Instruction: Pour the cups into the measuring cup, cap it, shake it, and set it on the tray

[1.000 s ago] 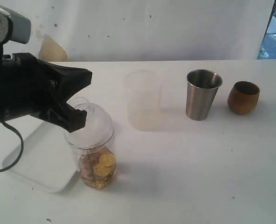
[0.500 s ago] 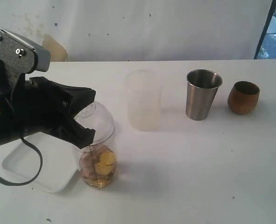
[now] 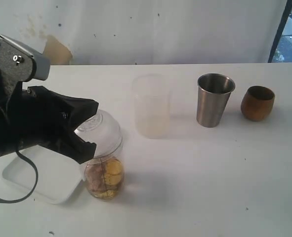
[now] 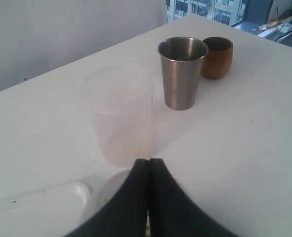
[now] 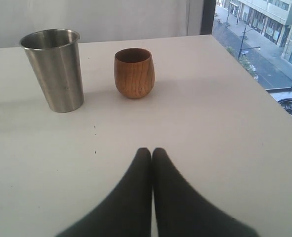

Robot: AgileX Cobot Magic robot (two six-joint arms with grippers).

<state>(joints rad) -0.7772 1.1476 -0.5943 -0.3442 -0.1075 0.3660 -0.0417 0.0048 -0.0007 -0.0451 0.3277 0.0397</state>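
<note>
The clear measuring cup (image 3: 104,170) stands beside the tray (image 3: 42,180), with yellow and brown bits in its bottom and a clear domed lid (image 3: 99,129) on top. My left gripper (image 3: 92,106) is shut and empty, its tips (image 4: 148,161) over the lid (image 4: 108,195). The steel tumbler (image 3: 214,98) and the brown cup (image 3: 257,102) stand upright at the far right, also in the left wrist view as tumbler (image 4: 182,71) and brown cup (image 4: 218,57). My right gripper (image 5: 151,150) is shut and empty, short of the tumbler (image 5: 54,69) and brown cup (image 5: 134,73).
A frosted translucent cup (image 3: 150,106) stands between the measuring cup and the tumbler, straight ahead of the left fingers as the frosted cup (image 4: 121,113). The table's right edge (image 5: 244,74) runs close beyond the brown cup. A black cable (image 3: 27,173) loops over the tray.
The left gripper has come down and slightly towards the tray, over the measuring cup's lid, and the lid now sits lower. Nothing else has moved.
</note>
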